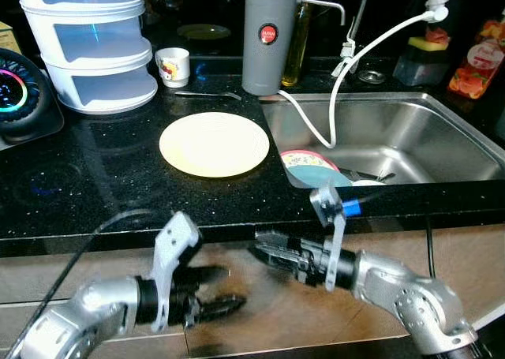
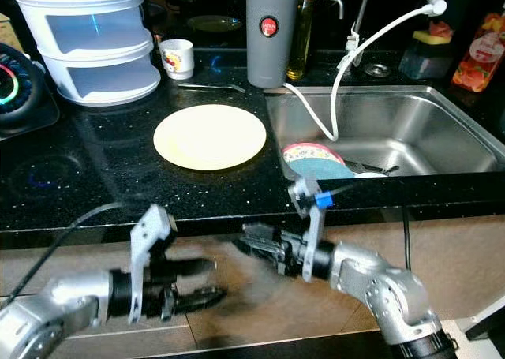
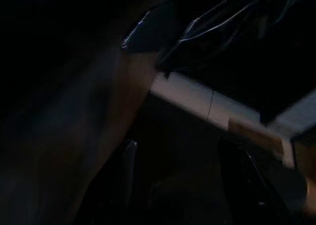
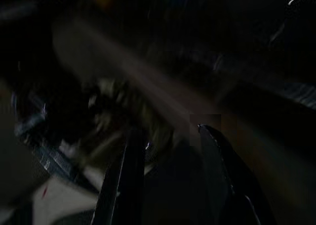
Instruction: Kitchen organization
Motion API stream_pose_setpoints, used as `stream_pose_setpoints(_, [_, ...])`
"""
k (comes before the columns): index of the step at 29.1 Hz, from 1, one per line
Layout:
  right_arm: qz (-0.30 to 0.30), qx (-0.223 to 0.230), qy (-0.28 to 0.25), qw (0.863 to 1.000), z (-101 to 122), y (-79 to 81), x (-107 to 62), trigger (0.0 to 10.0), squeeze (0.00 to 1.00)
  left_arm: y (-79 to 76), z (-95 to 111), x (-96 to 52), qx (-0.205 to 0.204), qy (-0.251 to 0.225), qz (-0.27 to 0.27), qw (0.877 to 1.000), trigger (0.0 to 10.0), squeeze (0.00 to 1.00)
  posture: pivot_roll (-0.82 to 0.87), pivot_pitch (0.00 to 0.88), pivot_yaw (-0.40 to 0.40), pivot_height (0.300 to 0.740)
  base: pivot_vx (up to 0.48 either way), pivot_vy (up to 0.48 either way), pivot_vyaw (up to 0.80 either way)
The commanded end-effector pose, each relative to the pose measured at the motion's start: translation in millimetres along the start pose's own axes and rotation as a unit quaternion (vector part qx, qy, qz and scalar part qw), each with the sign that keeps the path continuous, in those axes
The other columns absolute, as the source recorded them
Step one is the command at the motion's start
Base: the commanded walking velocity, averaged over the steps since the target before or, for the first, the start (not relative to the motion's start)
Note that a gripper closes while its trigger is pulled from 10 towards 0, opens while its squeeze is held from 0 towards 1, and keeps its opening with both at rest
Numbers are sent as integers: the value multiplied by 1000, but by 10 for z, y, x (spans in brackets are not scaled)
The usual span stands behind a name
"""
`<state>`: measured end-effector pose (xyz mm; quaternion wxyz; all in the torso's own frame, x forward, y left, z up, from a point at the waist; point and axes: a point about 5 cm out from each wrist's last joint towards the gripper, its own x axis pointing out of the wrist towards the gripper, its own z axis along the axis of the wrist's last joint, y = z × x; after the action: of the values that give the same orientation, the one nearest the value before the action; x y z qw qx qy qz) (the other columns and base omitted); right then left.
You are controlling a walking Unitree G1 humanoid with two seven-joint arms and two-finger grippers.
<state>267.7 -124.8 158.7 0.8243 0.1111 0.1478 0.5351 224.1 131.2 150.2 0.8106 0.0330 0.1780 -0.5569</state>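
While both arms hang below the counter edge in the lower frame, neither gripper holds anything. Left gripper, lower left: fingers spread apart, pointing toward frame centre. Right gripper, lower centre: fingers blurred; can't tell if open or closed in head views; right wrist view is dark but shows the two fingers w/ a gap between them.

Black counter spans mid-frame. Yellow plate lies flat at centre, just left of the sink. Inside the sink, near its front-left corner: bowls & utensils. White hose drops into the basin. Grey canister upper centre; small cup to its left; white stacked containers upper left.
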Motion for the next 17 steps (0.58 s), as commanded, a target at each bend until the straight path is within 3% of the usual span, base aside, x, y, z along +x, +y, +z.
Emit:
stream_pose_setpoints(1, [13, 23, 92, 995, -416, -16, -41, 10000, 0, -31, -393, 60, -19, 75, 4, 997, 10000, 0, 45, 112, -28, 740, 0, 0, 0])
stream_pose_setpoints(2, [13, 23, 92, 995, -416, -16, -41, 10000, 0, -31, -393, 60, -19, 75, 4, 997, 10000, 0, 45, 112, -28, 740, 0, 0, 0])
stream_pose_setpoints(4, [-5, 26, 146, 989, -681, -78, -69, 10000, 0, 24, -650, 122, -20, 117, 51, 992, 10000, 0, 45, 112, -28, 740, 0, 0, 0])
stream_pose_setpoints(5, [-5, 26, 146, 989, -681, -78, -69, 10000, 0, 24, -650, 122, -20, 117, 51, 992, 10000, 0, 45, 112, -28, 740, 0, 0, 0])
stream_pose_setpoints(7, [-37, 19, 183, 982, -878, -159, -74, 10000, 0, 84, -885, 154, -42, 162, 97, 981, 10000, 0, 48, 115, -29, 740, 0, 0, 0])
stream_pose_setpoints(8, [-75, 31, 223, 971, -1127, -235, -80, 10000, 0, 170, -1155, 184, -57, 199, 160, 965, 10000, 0, 50, 120, -33, 740, 0, 0, 0])
stream_pose_setpoints(11, [-92, 31, 236, 967, -1214, -265, -83, 10000, 0, 198, -1253, 190, -76, 210, 184, 957, 10000, 0, 50, 120, -33, 740, 0, 0, 0])
stream_pose_setpoints(12, [-161, 41, 265, 950, -1452, -382, -90, 10000, 0, 280, -1456, 215, -119, 211, 247, 938, 10000, 0, 66, 130, -44, 740, 0, 0, 0])
stream_pose_setpoints(17, [-279, 38, 297, 913, -1795, -523, -121, 10000, 0, 391, -1749, 183, -165, 208, 350, 898, 10000, 0, 67, 141, -52, 740, 0, 0, 0])
